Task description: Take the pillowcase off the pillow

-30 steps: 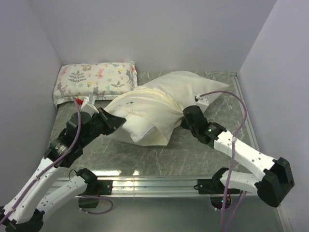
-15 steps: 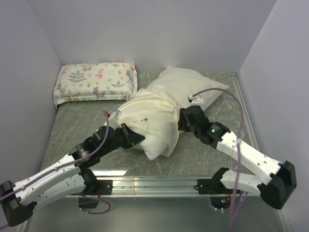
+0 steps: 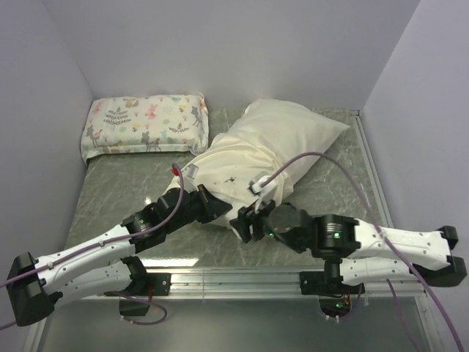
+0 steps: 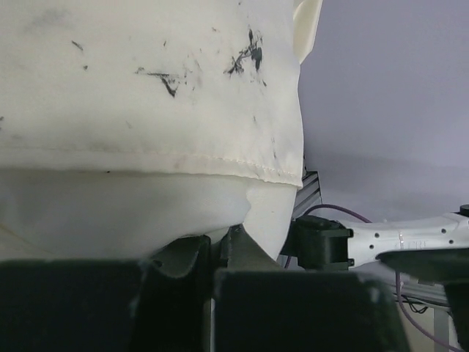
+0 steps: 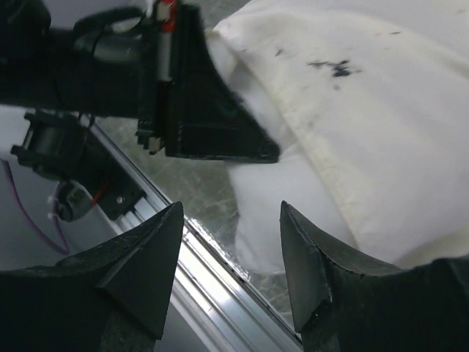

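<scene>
Cream cloth pillowcase [image 3: 289, 136]: woven, matt, creased, stitched hem, dark smudges on the weave. Plain white pillow [image 5: 272, 214] under the hem: smoother cloth, matt, a shade whiter. Small floral-print pillow [image 3: 144, 123]: printed cloth, matt. Grey-green tabletop [image 3: 117, 192]: marbled stone look, smooth, low sheen. Silver front rail [image 3: 234, 276]: bare metal, brushed, reflective. White arm shells [image 3: 80, 258]: moulded plastic, semi-gloss; joint housings black, matt. Right gripper [image 5: 231, 253] fingers [image 5: 150, 268]: black plastic, matt, faintly grainy. Purple cable [image 3: 344, 165]: smooth sheath, slight shine. Pale lilac walls [image 3: 220, 51]: flat, matt.
</scene>
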You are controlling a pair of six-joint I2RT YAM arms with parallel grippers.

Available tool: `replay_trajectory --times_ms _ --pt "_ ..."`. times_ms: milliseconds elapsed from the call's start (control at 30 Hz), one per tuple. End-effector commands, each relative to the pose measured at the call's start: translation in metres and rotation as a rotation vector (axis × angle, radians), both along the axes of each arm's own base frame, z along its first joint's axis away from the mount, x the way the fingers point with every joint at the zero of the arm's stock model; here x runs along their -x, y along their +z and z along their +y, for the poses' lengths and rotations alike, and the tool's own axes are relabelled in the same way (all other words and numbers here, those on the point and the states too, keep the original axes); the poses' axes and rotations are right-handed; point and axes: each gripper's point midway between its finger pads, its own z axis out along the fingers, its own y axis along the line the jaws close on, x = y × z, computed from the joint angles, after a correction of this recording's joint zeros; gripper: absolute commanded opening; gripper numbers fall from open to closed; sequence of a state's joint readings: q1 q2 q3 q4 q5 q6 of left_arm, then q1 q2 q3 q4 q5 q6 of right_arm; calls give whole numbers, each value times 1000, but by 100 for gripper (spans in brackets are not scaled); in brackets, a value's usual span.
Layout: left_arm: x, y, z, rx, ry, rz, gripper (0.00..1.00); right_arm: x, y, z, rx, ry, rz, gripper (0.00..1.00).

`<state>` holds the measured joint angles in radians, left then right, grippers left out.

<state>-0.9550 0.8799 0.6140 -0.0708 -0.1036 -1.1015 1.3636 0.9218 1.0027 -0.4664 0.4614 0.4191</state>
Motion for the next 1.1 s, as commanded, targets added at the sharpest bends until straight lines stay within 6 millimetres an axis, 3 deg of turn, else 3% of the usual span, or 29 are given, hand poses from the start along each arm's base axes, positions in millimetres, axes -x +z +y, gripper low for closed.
replay_trajectory --times_ms 0,33,267,467,733,867,967,1000,1067 --pt "-8 63 -14 134 -7 -116 0 -2 1 15 81 -37 -82 64" --pt "-8 64 -14 133 -6 -118 0 -2 -12 19 140 -40 -86 64" --pt "-3 81 -12 151 -19 -141 0 -19 -41 11 314 -161 -163 75" --pt "5 87 -11 156 -37 -147 1 -38 -44 -2 433 -287 -256 79" --pt "15 106 -11 176 -64 -176 0 -46 -70 14 525 -250 -268 84" --pt "22 119 -8 194 -73 -193 0 -65 -74 -1 551 -333 -253 82" --pt "24 126 -3 204 -71 -205 0 -82 -69 -12 507 -379 -213 54" --pt "25 127 -2 205 -69 -206 0 -83 -63 -13 480 -383 -209 29" --pt "24 127 1 198 -61 -211 1 -84 -57 -13 457 -377 -198 8"
